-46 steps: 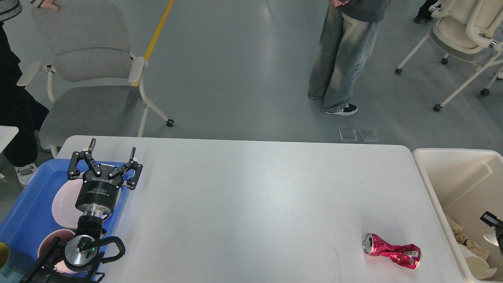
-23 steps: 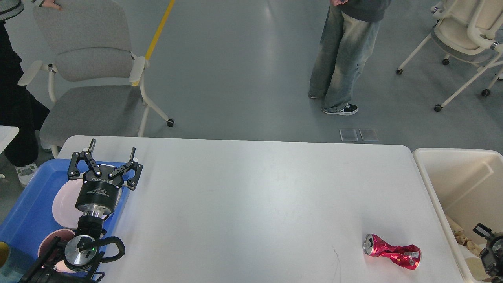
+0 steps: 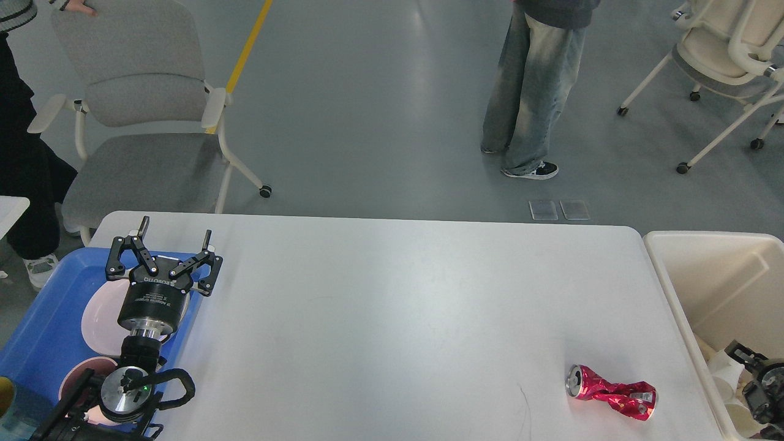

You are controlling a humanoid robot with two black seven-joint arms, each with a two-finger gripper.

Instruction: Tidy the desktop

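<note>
The white desktop [image 3: 392, 306] carries a crushed red can [image 3: 612, 395] lying on its side near the front right. My left gripper [image 3: 176, 228] stands open with nothing between its fingers, above the seam between the blue tray and the desktop's left end. Only a dark part of my right gripper [image 3: 742, 360] shows at the lower right edge, over the cream bin and right of the can. Its fingers cannot be told apart.
The blue tray [image 3: 37, 318] at the left holds a pink plate and a pink bowl. The cream bin [image 3: 704, 275] at the right holds white cups [image 3: 723, 375] and scraps. Behind the desktop stand a grey chair [image 3: 141, 122], a person [image 3: 533, 92] and more chairs [image 3: 723, 55].
My right gripper has shifted left and lower over the bin, and white cups now show beside it. The left arm and the can have not moved.
</note>
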